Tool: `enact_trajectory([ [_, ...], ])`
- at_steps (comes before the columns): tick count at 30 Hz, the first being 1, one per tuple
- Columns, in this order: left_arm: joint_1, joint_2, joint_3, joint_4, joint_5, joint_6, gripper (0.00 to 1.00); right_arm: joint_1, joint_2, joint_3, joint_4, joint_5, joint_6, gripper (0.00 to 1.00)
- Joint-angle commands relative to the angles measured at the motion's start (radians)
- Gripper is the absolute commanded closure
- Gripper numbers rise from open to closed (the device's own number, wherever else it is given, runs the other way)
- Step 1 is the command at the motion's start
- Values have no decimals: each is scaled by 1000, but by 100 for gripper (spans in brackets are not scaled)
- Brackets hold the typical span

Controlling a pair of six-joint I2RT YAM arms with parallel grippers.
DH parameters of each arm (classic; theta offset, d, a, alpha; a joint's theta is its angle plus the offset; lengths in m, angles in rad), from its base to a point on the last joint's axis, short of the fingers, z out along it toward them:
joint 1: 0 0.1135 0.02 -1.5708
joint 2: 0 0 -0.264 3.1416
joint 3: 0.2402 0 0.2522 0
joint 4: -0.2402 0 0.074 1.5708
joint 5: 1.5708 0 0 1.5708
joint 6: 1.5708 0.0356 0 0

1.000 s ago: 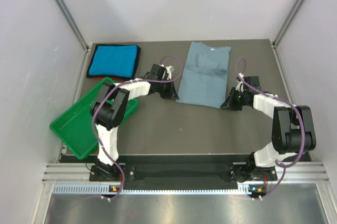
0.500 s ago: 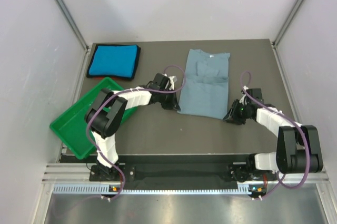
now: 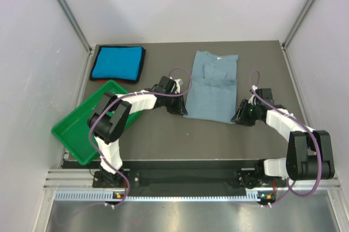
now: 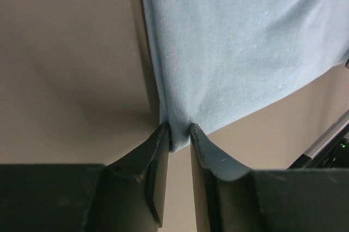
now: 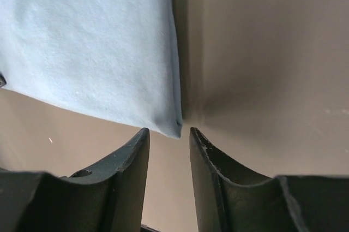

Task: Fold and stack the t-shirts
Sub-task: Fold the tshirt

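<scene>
The grey-blue t-shirt [image 3: 212, 87] lies flat on the dark table, folded into a long strip, with a small white tag at its far edge. My left gripper [image 3: 180, 109] is at its near left corner. In the left wrist view the jaws [image 4: 179, 131] stand slightly apart, with that corner of the t-shirt [image 4: 240, 41] loose between the tips. My right gripper [image 3: 238, 117] is at the near right corner. Its jaws [image 5: 169, 131] are open, and the t-shirt [image 5: 92, 41] ends just beyond the tips, untouched. The turquoise t-shirt [image 3: 117, 63] lies folded at the far left.
A green plastic tray [image 3: 82, 128] sits at the left, overhanging the table's near left edge beside the left arm. Grey walls and metal frame posts close in the table's sides. The bare table surface [image 3: 180, 139] runs between the two arms.
Both grippers drew the grey-blue t-shirt's near edge toward the arm bases, then both pairs of jaws opened. The right corner has dropped free of the right fingers.
</scene>
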Motion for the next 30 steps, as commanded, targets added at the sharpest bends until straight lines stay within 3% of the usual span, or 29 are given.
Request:
enact_trajectory([
  [1,-4,-38,14,-15,-9,5,72,4,3,44,41,-8,-31,64],
  [7,-4,-13,40,-9,-6,-4,71,6,37,51,70,-5,-40,67],
  [13,-4,-6,57,-1,5,-10,71,6,36,41,107,1,-49,78],
  [18,-4,-10,58,5,11,-10,82,6,16,33,122,1,-51,77],
  [21,-3,2,64,2,20,-10,77,4,25,30,134,-3,-49,71],
  [24,-3,7,66,4,21,-13,71,4,31,30,137,-5,-49,75],
  [26,-3,5,67,7,23,-15,75,6,29,27,141,-4,-51,81],
  [27,-4,2,67,5,23,-15,79,4,22,27,141,-3,-49,89],
  [28,-4,1,67,5,25,-15,96,6,19,27,138,-2,-49,93],
  [30,-4,-10,64,4,26,-15,100,6,-3,27,121,-3,-52,100],
])
